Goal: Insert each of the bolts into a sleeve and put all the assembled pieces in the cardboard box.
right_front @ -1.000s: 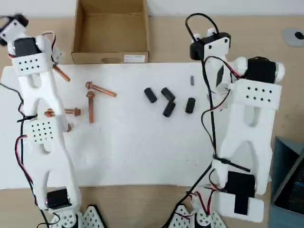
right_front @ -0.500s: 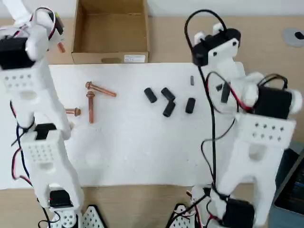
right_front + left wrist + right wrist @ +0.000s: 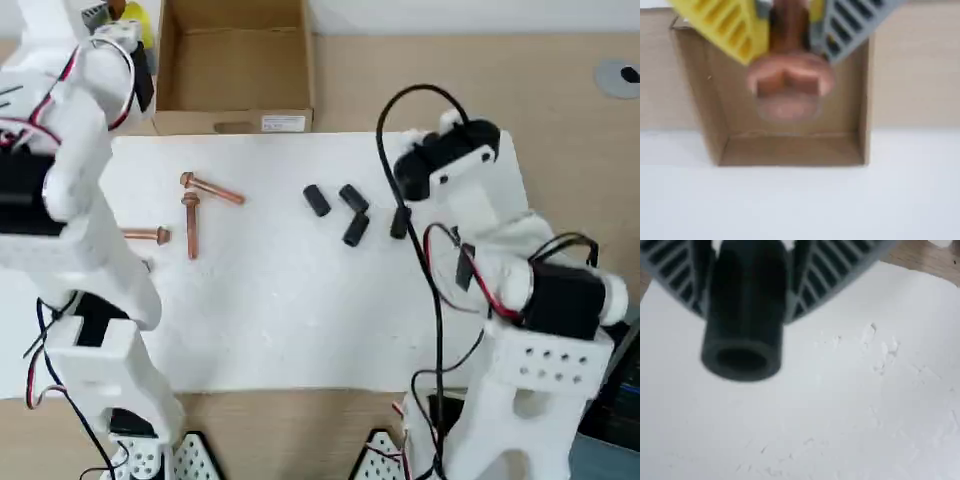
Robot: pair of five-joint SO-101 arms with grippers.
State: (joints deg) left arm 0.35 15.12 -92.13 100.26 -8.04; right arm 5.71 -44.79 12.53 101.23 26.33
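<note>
Bolt clamped in left tool | sleeve clamped in right tool

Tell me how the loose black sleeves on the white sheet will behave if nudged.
The sleeves are short round tubes lying on their sides, so a nudge would probably roll them. They look small, so likely light. The flat white sheet offers no visible stop.

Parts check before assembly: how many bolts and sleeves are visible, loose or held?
Bolts: 4, three on the white sheet, one in the left pincer; the left arm may hide more.
Sleeves: 5, four on the sheet, one in the right pincer.
Total: 9.
</note>
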